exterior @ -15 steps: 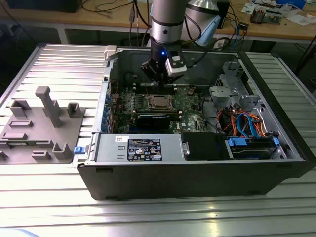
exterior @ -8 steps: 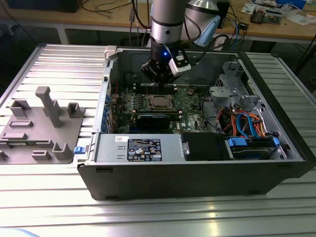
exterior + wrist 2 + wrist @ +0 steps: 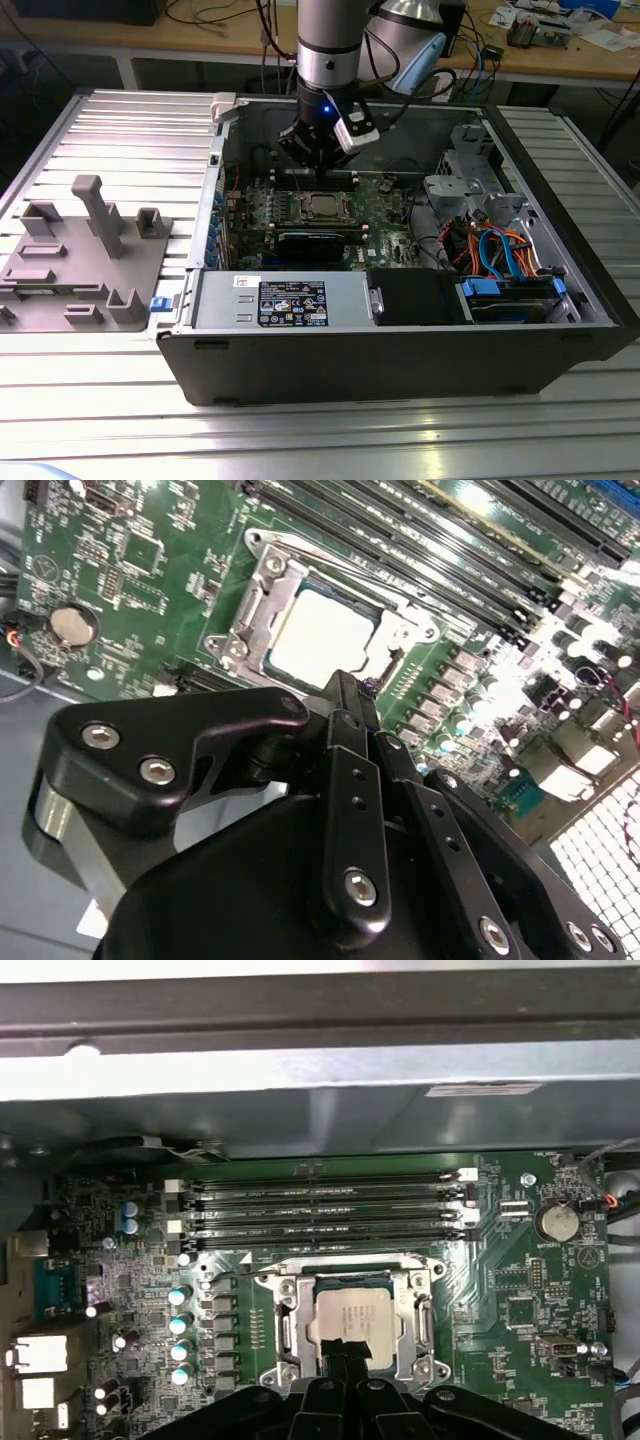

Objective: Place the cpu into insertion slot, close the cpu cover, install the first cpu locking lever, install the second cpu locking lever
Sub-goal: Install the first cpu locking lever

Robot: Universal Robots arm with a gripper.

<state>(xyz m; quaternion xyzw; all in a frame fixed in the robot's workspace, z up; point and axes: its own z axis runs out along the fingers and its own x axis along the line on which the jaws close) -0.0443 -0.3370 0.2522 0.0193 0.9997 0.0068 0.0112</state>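
Cpu [image 3: 355, 1320] sits flat in the slot [image 3: 352, 1282] on the green board, silver top up. It also shows in the second wrist view [image 3: 320, 635] and, small, in the exterior view [image 3: 322, 206] inside the open case [image 3: 400, 370] on the bench [image 3: 100, 430]. Cover [image 3: 285, 1325] looks folded down around the cpu, its window framing the chip; in the second wrist view its silvery frame [image 3: 262, 590] lies flat on the socket.

End effector [image 3: 352, 688] hangs just above the near edge of the socket, fingers clenched together with nothing visibly between them. In the first wrist view its dark tip [image 3: 340, 1352] overlaps the cpu's edge; whether it touches is hard to tell. In the exterior view it hovers low over the board [image 3: 312, 172].

A thin wire lever [image 3: 330, 565] runs along 1 side of the socket. A short bent wire end [image 3: 390, 665] sits right by the fingertip and may be the other lever. I can't tell if either is hooked under its catch.

Judgement: chip and cover are done, and the work is at the levers. To do this well:
- Push on the lever's bent end, not mid-wire.
- Press down, then sideways under the catch.
- Keep the force steady so the springy wire doesn't flick back.
- Keep the tip off the cpu top.
- Stay clear of the capacitors [image 3: 180, 1320] and memory slots [image 3: 320, 1210] nearby.
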